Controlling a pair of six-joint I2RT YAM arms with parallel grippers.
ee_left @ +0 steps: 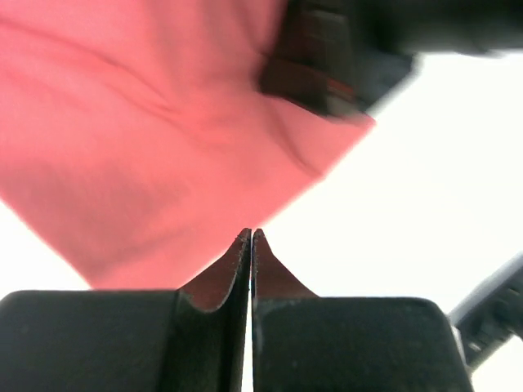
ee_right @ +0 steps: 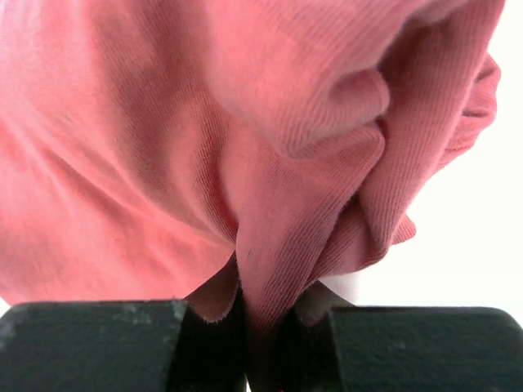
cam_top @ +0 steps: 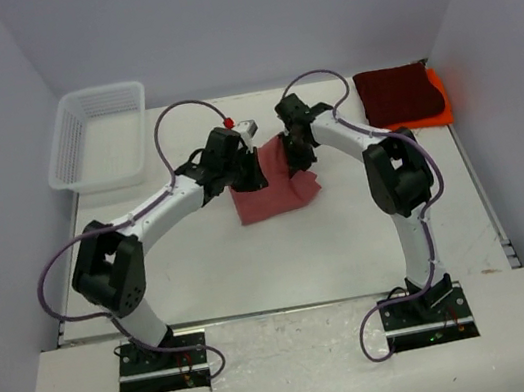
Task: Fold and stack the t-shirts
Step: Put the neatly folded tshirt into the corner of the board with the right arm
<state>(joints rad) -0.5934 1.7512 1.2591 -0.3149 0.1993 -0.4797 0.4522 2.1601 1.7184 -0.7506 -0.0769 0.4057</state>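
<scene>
Well, the rose shirt (cam_top: 277, 193) sits mid-desk between the two arms, its right side gathered up and the rest trailing toward the bases (part-folded, judging by its compact squarish shape). Left fingers (cam_top: 253, 165) are above its middle, right fingers (cam_top: 296, 154) partway down its right side, so only the right gripper holds it. Both arms are about equally near. The maroon shirt (cam_top: 394, 93) lies folded on the orange shirt (cam_top: 439, 96) at the far right corner, well apart from the rose one and on the right arm's side, so I'd judge any carry to the stack goes that way.

Left wrist view: fingers pressed tight together above the cloth, holding nothing; cloth lies beyond them w/ bare desk (ee_left: 425, 212) to the right. Right wrist view: fingers clamped on a thick bunched fold, several layers. Neither wrist cam shows the stack or the basket (cam_top: 99, 133); only the top view does. The top view, though, hides the right grip under the wrist.
</scene>
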